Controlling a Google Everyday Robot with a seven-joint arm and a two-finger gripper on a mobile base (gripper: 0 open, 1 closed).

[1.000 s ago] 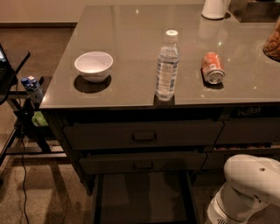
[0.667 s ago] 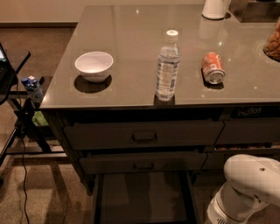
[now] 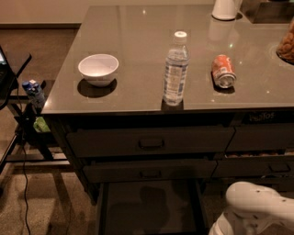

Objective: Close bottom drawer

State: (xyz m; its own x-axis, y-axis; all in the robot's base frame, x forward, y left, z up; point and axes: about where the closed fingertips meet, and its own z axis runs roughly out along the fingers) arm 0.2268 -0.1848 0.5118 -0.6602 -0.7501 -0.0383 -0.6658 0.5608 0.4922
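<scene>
The bottom drawer [image 3: 149, 209] is pulled out below two taller dark drawer fronts; its plain flat grey inside faces up at the bottom middle. Its front panel and handle are cut off by the lower edge of the view. The top drawer [image 3: 149, 142] and middle drawer [image 3: 149, 170] look closed or nearly closed. A white rounded part of my arm [image 3: 255, 211] shows at the bottom right, beside the open drawer's right side. The gripper itself is out of view.
On the grey countertop [image 3: 138, 36] stand a white bowl [image 3: 98, 69], a water bottle [image 3: 176, 69] and an orange can [image 3: 223, 71] lying on its side. A white jug [image 3: 226, 9] stands at the back. Narrower drawers [image 3: 262, 137] adjoin on the right. A dark stand with cables [image 3: 23, 114] is left.
</scene>
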